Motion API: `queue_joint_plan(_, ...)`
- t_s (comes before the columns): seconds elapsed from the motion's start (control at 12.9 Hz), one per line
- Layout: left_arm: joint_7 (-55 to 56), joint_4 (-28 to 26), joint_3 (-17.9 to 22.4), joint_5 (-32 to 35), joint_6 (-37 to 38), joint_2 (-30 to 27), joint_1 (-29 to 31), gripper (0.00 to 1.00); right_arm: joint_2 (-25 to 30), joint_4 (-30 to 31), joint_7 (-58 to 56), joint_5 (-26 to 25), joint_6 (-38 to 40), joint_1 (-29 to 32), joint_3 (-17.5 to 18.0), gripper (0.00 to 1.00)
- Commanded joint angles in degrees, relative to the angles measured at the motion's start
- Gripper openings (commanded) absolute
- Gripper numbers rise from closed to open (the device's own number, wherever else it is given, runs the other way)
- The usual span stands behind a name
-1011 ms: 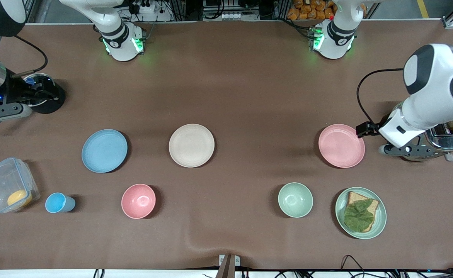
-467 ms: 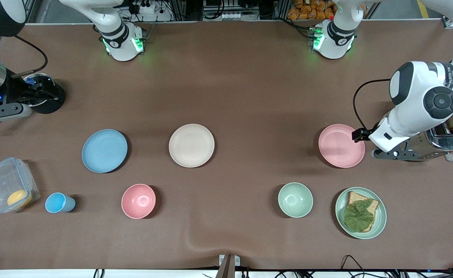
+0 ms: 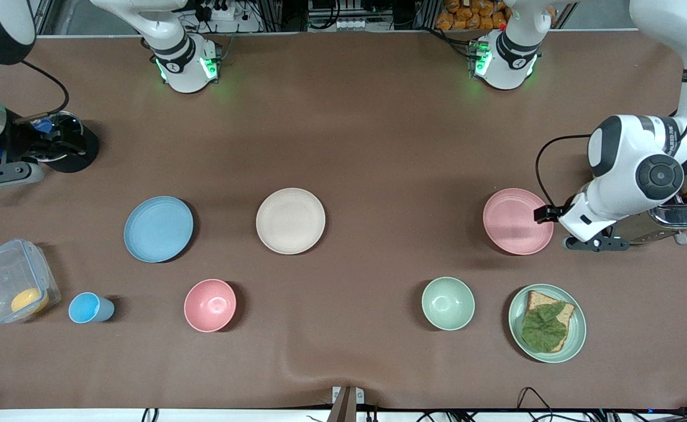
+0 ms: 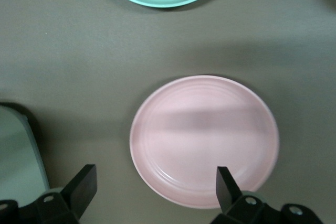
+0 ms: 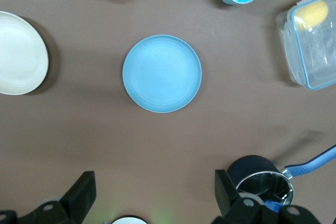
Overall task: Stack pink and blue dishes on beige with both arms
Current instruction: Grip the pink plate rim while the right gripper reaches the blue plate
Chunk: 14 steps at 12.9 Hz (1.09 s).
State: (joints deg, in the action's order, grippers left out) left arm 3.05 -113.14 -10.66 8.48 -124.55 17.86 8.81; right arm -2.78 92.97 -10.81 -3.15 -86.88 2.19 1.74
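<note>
- Both grippers have their jaws spread apart with nothing between them: the left gripper [image 4: 152, 187] shows two dark fingers [image 4: 227, 186] at the bottom of its wrist view, the right gripper [image 5: 152, 192] likewise in its own.
- Left gripper hangs over the edge of the pink plate [image 3: 517, 221] at the middle right of the front view, just beside the metal toaster [image 3: 672, 217] at the left arm's end of the table.
- Right gripper hangs over bare table at the upper left edge of the front view, beside a dark pot [image 5: 258, 176]; the blue plate [image 3: 158, 228] lies apart from it, left of centre.
- Beige plate [image 3: 290, 220] sits near the centre, between the blue and pink plates, with nothing stacked on it.
- Lower in the front view stand a pink bowl [image 3: 210, 305], a blue cup [image 3: 88, 308], a clear container [image 3: 12, 287], a green bowl [image 3: 448, 303] and a green plate [image 3: 578, 328] bearing toast and a leaf.
</note>
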Motion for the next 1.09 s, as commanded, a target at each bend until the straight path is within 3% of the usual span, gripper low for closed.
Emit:
queue_joint_plan(0.0,-1.7,-0.4,-0.6,1.6,-2.3,2.3,2.6,1.00,-4.0,-0.1,-0.3,0.7,-3.0,3.2,0.5,1.00)
queue_joint_plan(0.16,-3.7,-1.1,-0.6,1.6,-4.9,4.5,4.1,1.00,-7.6,-0.1,-0.4,0.7,-4.7,5.3,0.6,1.00)
queue_joint_plan(0.47,-5.4,-1.6,-0.5,1.6,-8.2,8.1,5.3,0.99,-13.2,4.2,-0.3,0.6,-17.3,6.0,0.5,1.00)
queue_joint_plan(0.78,-5.4,-2.0,-0.5,1.6,-10.5,10.6,6.5,0.80,-18.0,9.8,-0.3,0.9,-27.0,9.2,0.6,1.00)
queue_joint_plan(1.01,-5.4,-2.0,-0.5,1.6,-11.2,11.9,6.7,0.66,-22.0,11.1,-0.3,4.1,-31.2,10.5,0.6,1.00)
